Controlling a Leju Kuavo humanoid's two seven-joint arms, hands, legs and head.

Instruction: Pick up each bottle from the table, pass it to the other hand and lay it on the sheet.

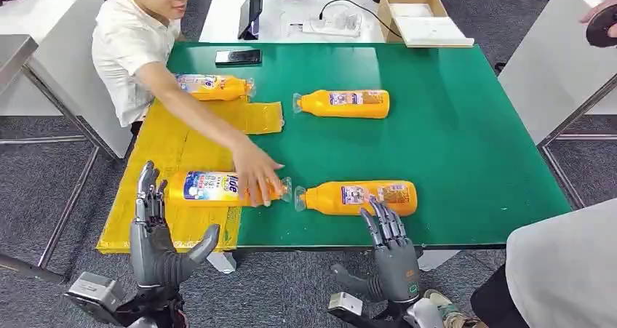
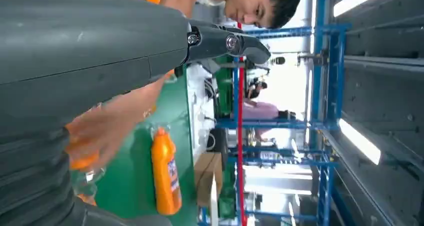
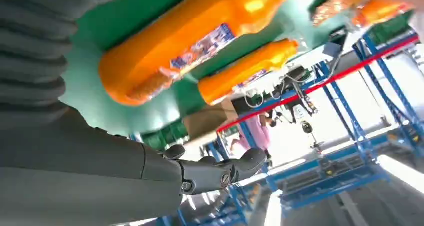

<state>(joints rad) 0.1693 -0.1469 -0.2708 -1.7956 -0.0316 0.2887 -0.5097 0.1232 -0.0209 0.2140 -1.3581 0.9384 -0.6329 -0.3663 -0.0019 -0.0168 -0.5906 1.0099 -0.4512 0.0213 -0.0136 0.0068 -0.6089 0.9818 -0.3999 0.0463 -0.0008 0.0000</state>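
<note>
On the green table (image 1: 451,146), a yellow sheet (image 1: 164,153) overhangs, seemingly.

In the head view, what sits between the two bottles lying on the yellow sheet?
The person's forearm crosses that stretch of yellow sheet, reaching from the far bottle to the near bottle, where the person's hand rests. Otherwise bare sheet.

The bottle on the sheet (image 1: 218,189), under the person's hand (image 1: 256,174), is showing a blue label with dark blue letters that seem to read "ide". The other bottles' labels are showing print too small to read.
</note>
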